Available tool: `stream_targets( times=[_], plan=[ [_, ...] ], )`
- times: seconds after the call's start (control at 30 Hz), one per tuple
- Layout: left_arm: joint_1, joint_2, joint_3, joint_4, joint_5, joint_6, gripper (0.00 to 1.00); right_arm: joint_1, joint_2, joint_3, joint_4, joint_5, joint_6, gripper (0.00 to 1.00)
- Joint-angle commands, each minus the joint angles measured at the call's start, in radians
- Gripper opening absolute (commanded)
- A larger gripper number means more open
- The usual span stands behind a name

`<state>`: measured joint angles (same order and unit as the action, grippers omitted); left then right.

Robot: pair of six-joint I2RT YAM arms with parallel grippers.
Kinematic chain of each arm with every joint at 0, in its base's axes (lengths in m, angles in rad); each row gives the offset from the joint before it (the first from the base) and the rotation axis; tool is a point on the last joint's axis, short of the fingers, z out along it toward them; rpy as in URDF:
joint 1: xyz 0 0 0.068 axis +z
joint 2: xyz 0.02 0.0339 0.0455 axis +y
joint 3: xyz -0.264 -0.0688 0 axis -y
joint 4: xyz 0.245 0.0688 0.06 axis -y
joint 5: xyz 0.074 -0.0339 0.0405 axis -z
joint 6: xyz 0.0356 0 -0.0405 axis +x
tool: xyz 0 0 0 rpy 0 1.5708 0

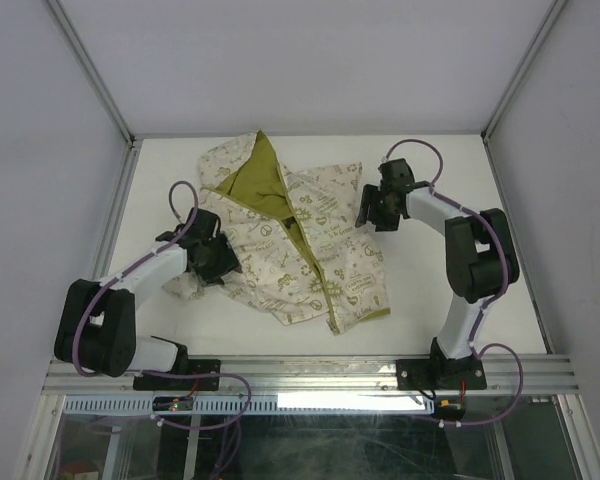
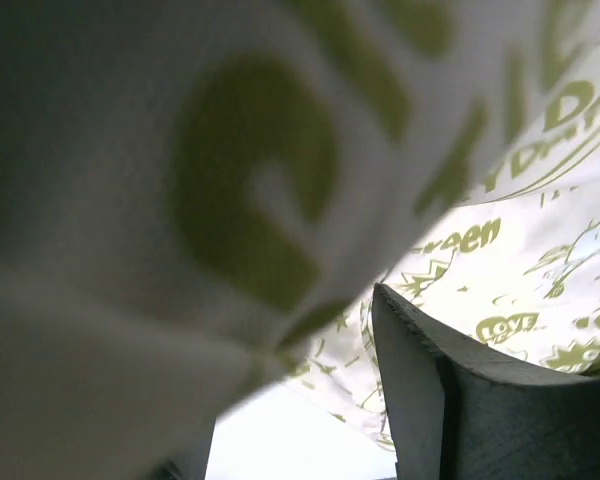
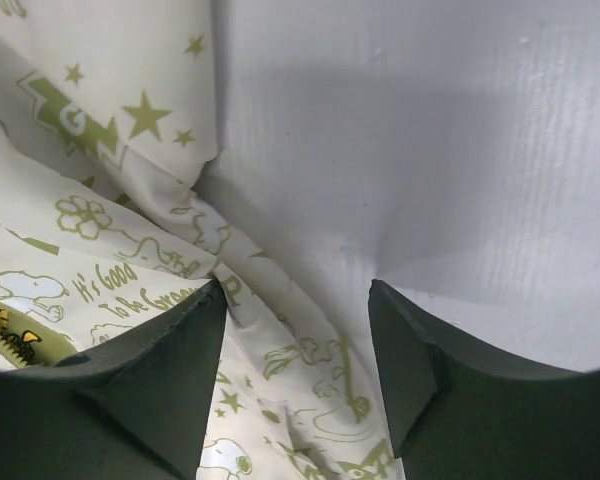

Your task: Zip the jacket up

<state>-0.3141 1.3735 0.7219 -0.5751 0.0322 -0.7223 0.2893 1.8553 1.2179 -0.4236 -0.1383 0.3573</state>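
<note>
The jacket (image 1: 310, 250) lies unzipped mid-worktop (image 1: 450, 290), its long axis slanting from the olive-lined top at far left to the hem at near right. The right gripper (image 3: 295, 290) gapes wide over its right edge. The left gripper (image 1: 218, 260) rests on its left side, but fabric covers that wrist view, so I cannot tell its spread.

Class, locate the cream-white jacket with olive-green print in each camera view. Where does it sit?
Top external: the soft cream-white, olive-printed fabric jacket lies spread in the middle.
Left wrist: it fills most of the frame, blurred.
Right wrist: left half.
Shared landmark: white table.
</note>
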Motion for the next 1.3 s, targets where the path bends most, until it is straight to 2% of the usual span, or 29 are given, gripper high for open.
stream_targets(
  times=[0.0, 0.1, 0.23, 0.4, 0.53, 0.67, 0.8, 1.03, 1.17, 1.27],
  plan=[
    [0.056, -0.072, 0.082, -0.069, -0.053, 0.076, 0.6, 0.004, -0.095, 0.04, -0.028, -0.012, -0.014, 0.62],
    [0.02, -0.131, 0.153, -0.089, 0.001, 0.09, 0.61, 0.031, -0.191, -0.013, -0.047, -0.054, -0.012, 0.62],
    [-0.174, -0.154, 0.245, -0.106, 0.0, 0.02, 0.66, 0.096, -0.325, -0.112, -0.093, -0.057, -0.01, 0.62],
    [-0.411, -0.073, 0.309, -0.061, 0.011, -0.106, 0.67, 0.245, -0.468, -0.219, -0.177, -0.023, 0.025, 0.61],
    [-0.484, 0.043, 0.293, 0.018, 0.046, -0.129, 0.68, 0.345, -0.556, -0.337, -0.146, -0.09, 0.129, 0.6],
    [-0.482, 0.156, 0.229, 0.044, 0.05, -0.12, 0.66, 0.404, -0.573, -0.455, -0.094, -0.121, 0.196, 0.57],
    [-0.426, 0.171, 0.127, 0.04, 0.05, -0.099, 0.63, 0.413, -0.574, -0.524, -0.058, -0.078, 0.214, 0.56],
    [-0.223, -0.019, -0.052, -0.05, 0.03, -0.097, 0.58, 0.409, -0.515, -0.532, -0.097, 0.091, 0.221, 0.55],
    [-0.151, -0.142, -0.043, -0.137, -0.051, -0.091, 0.59, 0.411, -0.519, -0.484, -0.147, 0.154, 0.209, 0.56],
    [-0.15, -0.185, -0.001, -0.164, -0.029, -0.071, 0.63, 0.449, -0.528, -0.411, -0.197, 0.156, 0.156, 0.56]
  ],
)
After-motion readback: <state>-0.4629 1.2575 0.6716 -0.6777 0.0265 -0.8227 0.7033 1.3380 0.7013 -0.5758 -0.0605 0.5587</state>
